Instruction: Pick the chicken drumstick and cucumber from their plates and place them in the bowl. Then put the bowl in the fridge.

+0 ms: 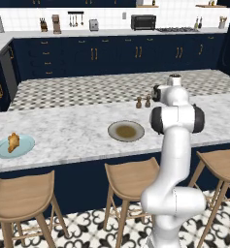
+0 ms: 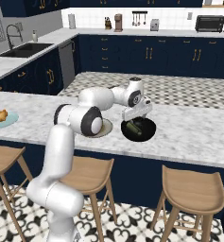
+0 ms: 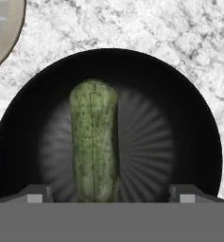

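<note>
The dark green cucumber (image 3: 94, 142) lies in the black bowl (image 3: 179, 94) on the marble counter, directly under my gripper (image 3: 111, 194). The fingertips (image 3: 38, 194) stand wide apart on either side of it without touching it, so the gripper is open. From the right base view my gripper (image 2: 134, 116) hovers just above the bowl (image 2: 151, 133) with the cucumber (image 2: 132, 127) inside. The golden-brown chicken drumstick (image 1: 13, 142) (image 2: 0, 116) rests on the pale blue plate (image 1: 0, 151) (image 2: 10, 121) far to the left. The grey-beige plate (image 1: 114, 130) (image 3: 2, 28) sits beside the bowl with nothing on it. The fridge is out of view.
Two small shakers (image 1: 143, 102) stand on the counter behind the grey-beige plate. Wooden stools (image 1: 22, 196) (image 2: 191, 191) line the near side of the counter. A sink (image 2: 23, 49) sits on the far left counter, and navy cabinets run along the back wall.
</note>
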Available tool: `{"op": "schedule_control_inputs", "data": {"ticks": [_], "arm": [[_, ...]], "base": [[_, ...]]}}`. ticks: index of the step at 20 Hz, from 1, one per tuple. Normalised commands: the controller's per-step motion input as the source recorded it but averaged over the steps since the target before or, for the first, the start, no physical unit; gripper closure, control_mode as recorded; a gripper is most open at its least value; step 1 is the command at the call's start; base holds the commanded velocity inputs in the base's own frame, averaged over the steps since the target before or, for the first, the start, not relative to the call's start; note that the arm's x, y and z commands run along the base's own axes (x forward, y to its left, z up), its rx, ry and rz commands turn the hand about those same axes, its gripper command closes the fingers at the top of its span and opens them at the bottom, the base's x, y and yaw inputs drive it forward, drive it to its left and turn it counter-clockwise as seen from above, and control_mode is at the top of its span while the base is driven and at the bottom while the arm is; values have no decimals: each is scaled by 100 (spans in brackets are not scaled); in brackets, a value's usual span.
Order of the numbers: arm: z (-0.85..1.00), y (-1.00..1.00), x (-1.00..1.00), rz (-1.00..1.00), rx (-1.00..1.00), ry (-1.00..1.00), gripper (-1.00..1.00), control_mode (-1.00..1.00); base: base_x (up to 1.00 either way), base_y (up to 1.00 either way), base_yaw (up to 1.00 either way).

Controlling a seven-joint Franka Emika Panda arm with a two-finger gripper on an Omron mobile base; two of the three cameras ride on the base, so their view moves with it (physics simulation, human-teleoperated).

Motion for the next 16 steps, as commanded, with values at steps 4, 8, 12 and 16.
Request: {"op": "schedule_control_inputs", "data": {"ticks": [4, 8, 12, 16], "arm": [[79, 8, -50, 0, 0, -1, -100, -100], [11, 78, -100, -13, 0, -6, -100, -100], [-31, 100, -100, -28, 0, -8, -100, -100], [-23, 100, -100, -39, 0, -3, -100, -100]], "base": [[0, 0, 0], [0, 0, 0], [0, 0, 0], [0, 0, 0]]}}
